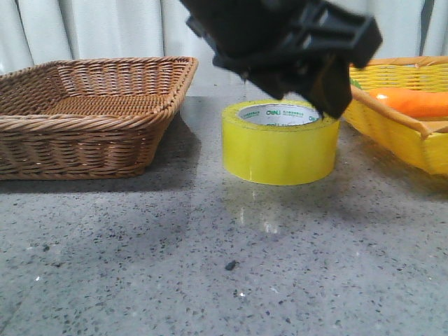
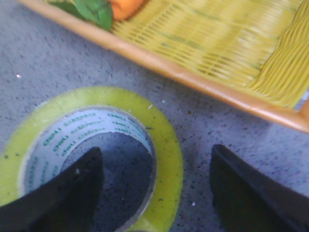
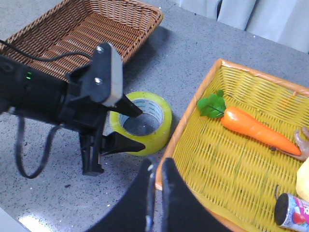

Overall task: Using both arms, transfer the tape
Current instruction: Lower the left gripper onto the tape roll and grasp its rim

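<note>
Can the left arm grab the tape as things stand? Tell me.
Probably yes: the left tool is open right at the tape, one finger over the core hole, one outside the wall, nothing between them.

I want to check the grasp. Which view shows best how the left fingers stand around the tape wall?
The left wrist view: one finger sits over the tape core's hole, the other outside. The right wrist view shows the same from farther away. The front view shows the fingertips just above the tape.

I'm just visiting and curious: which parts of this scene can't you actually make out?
- Front view: the left gripper hides the rear rim of the yellow packing tape roll.
- Left wrist view: the green print on the roll's white core is blurred.
- Right wrist view: the small can in the yellow wicker basket is cut off.
</note>
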Controlling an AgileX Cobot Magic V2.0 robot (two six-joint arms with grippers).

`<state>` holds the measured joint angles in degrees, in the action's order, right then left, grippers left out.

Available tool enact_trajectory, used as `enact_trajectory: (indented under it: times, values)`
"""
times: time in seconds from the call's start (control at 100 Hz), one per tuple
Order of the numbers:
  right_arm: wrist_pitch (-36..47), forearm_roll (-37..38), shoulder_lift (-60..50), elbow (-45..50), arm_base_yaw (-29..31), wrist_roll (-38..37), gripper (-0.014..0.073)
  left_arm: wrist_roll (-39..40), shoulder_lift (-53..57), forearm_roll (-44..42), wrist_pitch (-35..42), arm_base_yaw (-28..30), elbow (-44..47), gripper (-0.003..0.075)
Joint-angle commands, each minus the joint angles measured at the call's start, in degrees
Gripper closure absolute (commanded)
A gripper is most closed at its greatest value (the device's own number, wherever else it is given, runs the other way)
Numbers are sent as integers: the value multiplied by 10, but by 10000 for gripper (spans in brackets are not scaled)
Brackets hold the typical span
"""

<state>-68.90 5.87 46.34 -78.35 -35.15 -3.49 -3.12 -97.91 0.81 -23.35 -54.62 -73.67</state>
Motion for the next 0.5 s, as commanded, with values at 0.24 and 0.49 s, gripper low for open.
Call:
enact_trajectory:
  times: [0.24, 0.49]
  values:
    - [40, 10, -2, -10, 1, 0, 666, -2, -25, -14, 26, -3, -23, 283]
    - [39, 10, -2, -10, 1, 0, 666, -2, -25, -14, 26, -3, -23, 512]
